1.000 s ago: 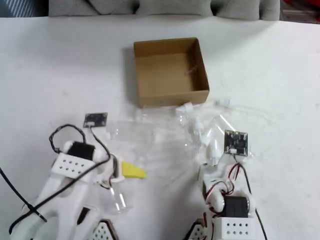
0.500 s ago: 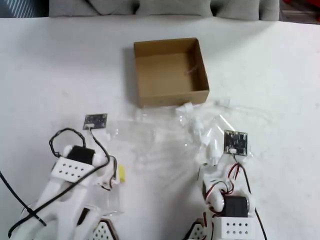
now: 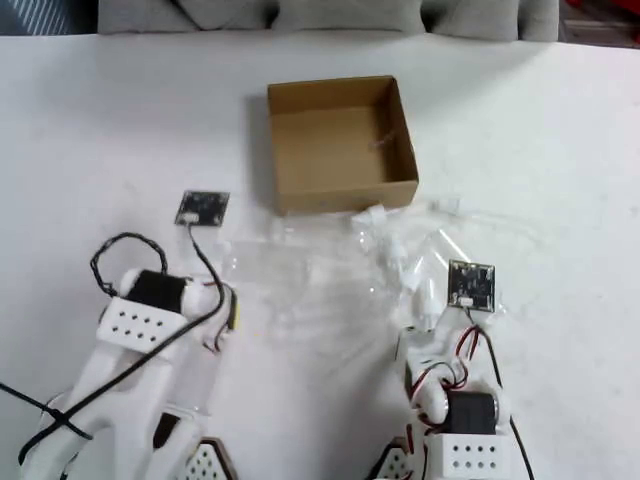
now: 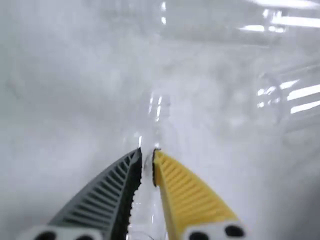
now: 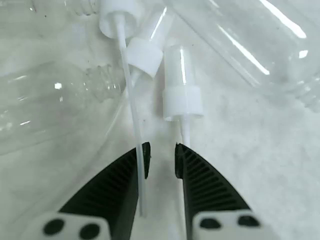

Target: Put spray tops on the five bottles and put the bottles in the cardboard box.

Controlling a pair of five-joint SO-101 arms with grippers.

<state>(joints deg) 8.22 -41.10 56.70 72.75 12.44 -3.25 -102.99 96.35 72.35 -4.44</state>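
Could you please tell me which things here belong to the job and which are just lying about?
Job: cardboard box; clear bottles; spray tops.
Lying about: grey cushions beyond the table; red object at the far edge.

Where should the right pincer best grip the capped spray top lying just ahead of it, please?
Probably by its white collar, coming from the tube end with the right pincer straddling it: the spray top lies flat, tube toward the pincer, the collar is its widest firm part, and the tube is thin.
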